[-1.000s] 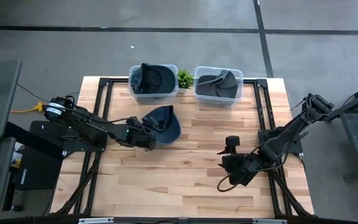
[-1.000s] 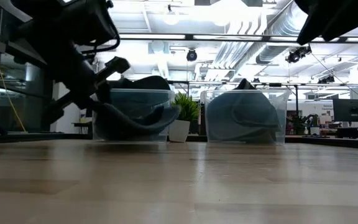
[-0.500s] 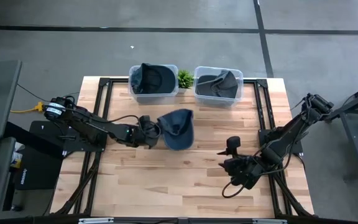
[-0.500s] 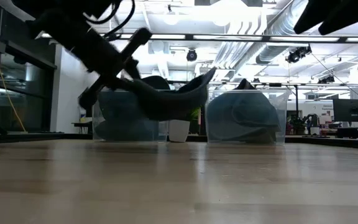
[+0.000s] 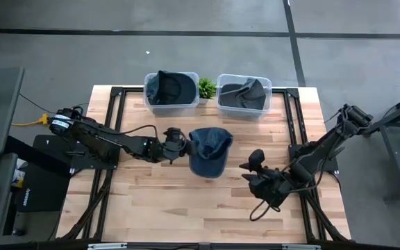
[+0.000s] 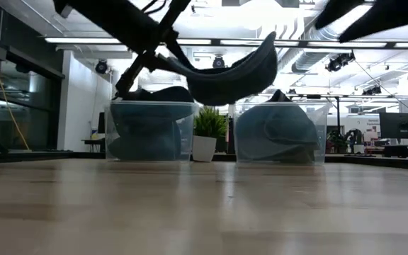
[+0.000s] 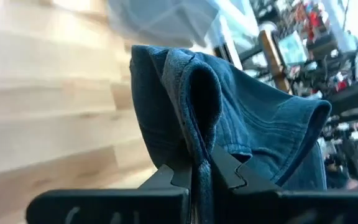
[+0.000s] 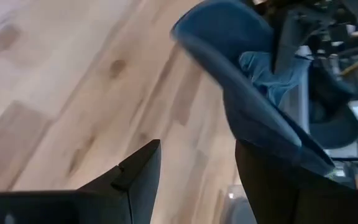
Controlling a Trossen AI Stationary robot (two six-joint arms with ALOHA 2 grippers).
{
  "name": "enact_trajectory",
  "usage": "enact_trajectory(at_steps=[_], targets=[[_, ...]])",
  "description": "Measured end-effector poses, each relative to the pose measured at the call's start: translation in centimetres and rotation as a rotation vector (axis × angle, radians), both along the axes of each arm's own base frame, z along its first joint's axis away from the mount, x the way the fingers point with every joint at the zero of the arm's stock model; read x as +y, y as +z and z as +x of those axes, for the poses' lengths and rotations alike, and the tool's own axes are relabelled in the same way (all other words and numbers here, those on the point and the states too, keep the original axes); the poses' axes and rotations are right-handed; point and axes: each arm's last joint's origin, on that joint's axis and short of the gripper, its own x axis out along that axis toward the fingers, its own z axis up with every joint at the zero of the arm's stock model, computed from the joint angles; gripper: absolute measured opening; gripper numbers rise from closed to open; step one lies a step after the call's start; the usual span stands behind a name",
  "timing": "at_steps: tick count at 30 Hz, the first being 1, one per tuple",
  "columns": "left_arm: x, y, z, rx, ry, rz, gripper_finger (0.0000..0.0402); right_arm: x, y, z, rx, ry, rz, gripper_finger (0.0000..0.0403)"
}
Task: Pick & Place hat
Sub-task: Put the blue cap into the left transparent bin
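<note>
1. The left end effector (image 5: 180, 145) is shut tight on the edge of the blue denim hat (image 5: 209, 151). The left wrist view shows the cloth pinched between its two fingers.
2. The hat hangs in the air just past the left end effector, above the middle of the wooden tabletop (image 5: 186, 198). In the low view it floats well clear of the wood.
3. The right end effector (image 5: 253, 173) has its fingers wide apart and holds nothing. It sits close to the hat, on the far side from the left end effector.
4. The picking part looks done, since the hat is lifted. The placing part is still left.
5. Beyond the hat from the left end effector stand two clear bins. The left bin (image 5: 171, 91) and the right bin (image 5: 243, 96) each already hold a dark hat. A small green plant (image 5: 207, 87) stands between them.
6. A second ago the hat was low, near the tabletop and closer to the left bin. Now it is higher and has swung toward the right end effector, which has also moved a little nearer.
</note>
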Motion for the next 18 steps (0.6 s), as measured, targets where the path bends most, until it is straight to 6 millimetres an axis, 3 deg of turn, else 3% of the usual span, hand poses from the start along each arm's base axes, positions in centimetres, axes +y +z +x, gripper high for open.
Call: enact_trajectory(at_steps=[7, 18], targets=[[0.7, 2.1, 0.7, -0.074, 0.149, 0.054, 0.0010, -0.3, 0.8, 1.4, -0.121, -0.045, 0.042, 0.0202], [0.6, 6.5, 3.1, -0.160, 0.351, 0.238, 0.0010, -1.9, 1.3, 2.0, -0.561, -0.584, 0.433, 0.0202]])
